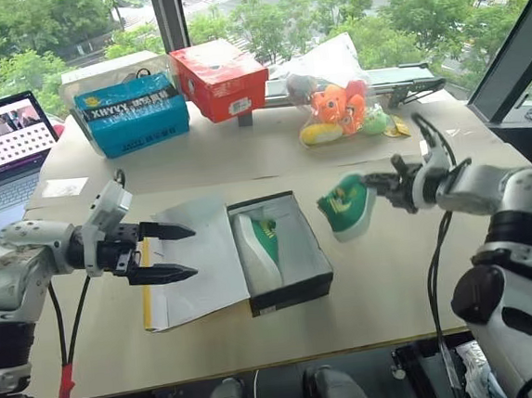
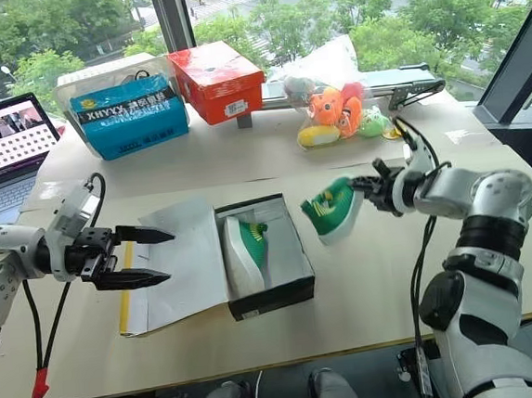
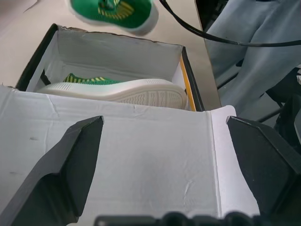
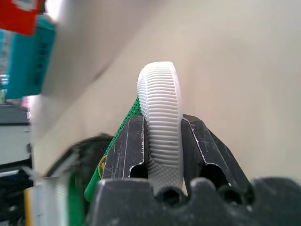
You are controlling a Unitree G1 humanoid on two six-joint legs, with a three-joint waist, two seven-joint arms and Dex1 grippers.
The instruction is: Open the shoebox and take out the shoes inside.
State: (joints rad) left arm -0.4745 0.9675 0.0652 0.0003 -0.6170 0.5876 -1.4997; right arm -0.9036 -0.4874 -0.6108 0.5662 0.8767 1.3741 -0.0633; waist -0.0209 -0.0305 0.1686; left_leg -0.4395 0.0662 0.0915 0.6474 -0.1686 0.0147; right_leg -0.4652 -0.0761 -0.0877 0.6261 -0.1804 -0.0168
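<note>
The shoebox (image 1: 291, 295) stands open in the middle of the table, its lid (image 1: 197, 261) folded flat to the left with the white inside facing up. One green and white shoe (image 1: 259, 246) lies on its side in the box. The other shoe (image 1: 346, 206) hangs in the air just right of the box, toe tilted down. My right gripper (image 1: 377, 187) is shut on it, and the right wrist view shows the fingers (image 4: 129, 146) pinching its ribbed white sole (image 4: 162, 108). My left gripper (image 1: 194, 252) hovers open over the lid, pointing toward the box.
A blue box (image 1: 133, 113) and a red box (image 1: 221, 77) sit at the back of the table. A clear bag with an orange plush toy (image 1: 337, 104) lies at the back right. A laptop (image 1: 1, 152) stands at the far left.
</note>
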